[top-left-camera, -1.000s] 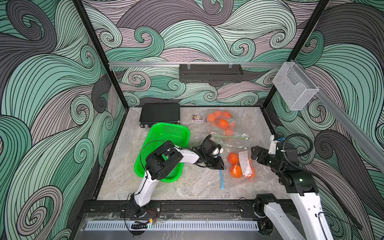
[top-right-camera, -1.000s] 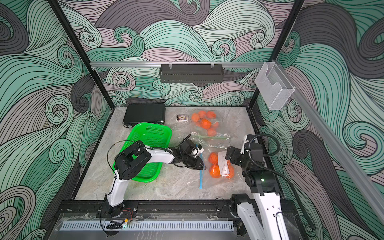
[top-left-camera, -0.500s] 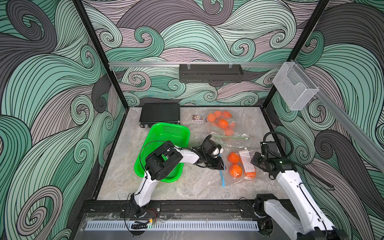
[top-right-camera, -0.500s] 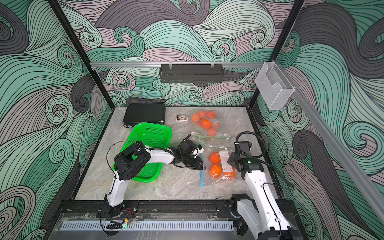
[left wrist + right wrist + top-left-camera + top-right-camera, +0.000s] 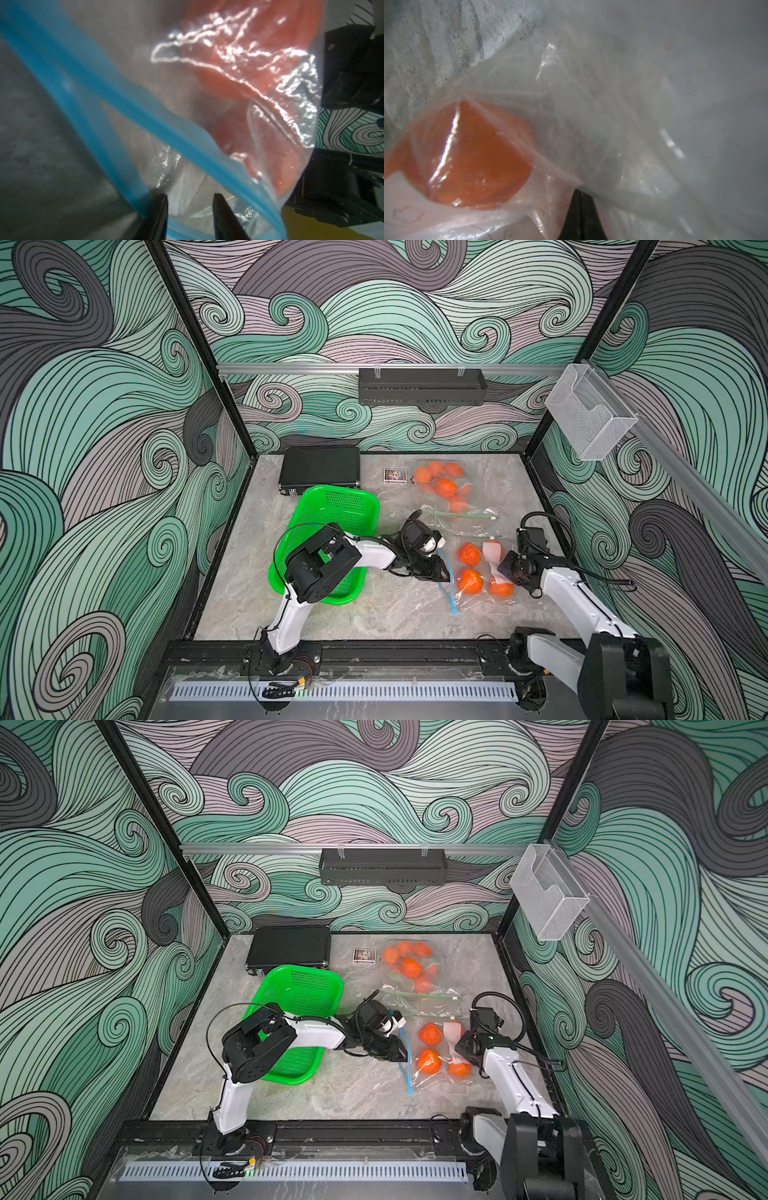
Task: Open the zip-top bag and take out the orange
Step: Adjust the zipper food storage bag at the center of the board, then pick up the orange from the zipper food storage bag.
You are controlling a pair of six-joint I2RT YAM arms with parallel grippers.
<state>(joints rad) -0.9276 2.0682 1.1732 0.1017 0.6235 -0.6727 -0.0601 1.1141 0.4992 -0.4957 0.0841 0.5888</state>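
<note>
You are on the opening step. The zip-top bag (image 5: 478, 574) lies on the table (image 5: 374, 614) between both arms, with its blue zip strip (image 5: 449, 593) on the side facing the left arm (image 5: 365, 551). All four oranges (image 5: 471, 581) are inside it.

The left arm stretches low across the table past the green basket (image 5: 336, 506) to the strip. The left fingers (image 5: 159, 209) stand apart. The strip runs against one of them, and also crosses low in the gap, with clear film above it.

The right arm (image 5: 569, 593) reaches in low from the opposite end, wrist bent down. The right fingers (image 5: 581, 214) are shut on what looks like a fold of the bag's film, beside one orange (image 5: 473, 153).

In the left wrist view two blue bands diverge, so the mouth looks partly parted. Next, I judge, you should close the left fingers on one lip and pull it away while the right anchors.
</note>
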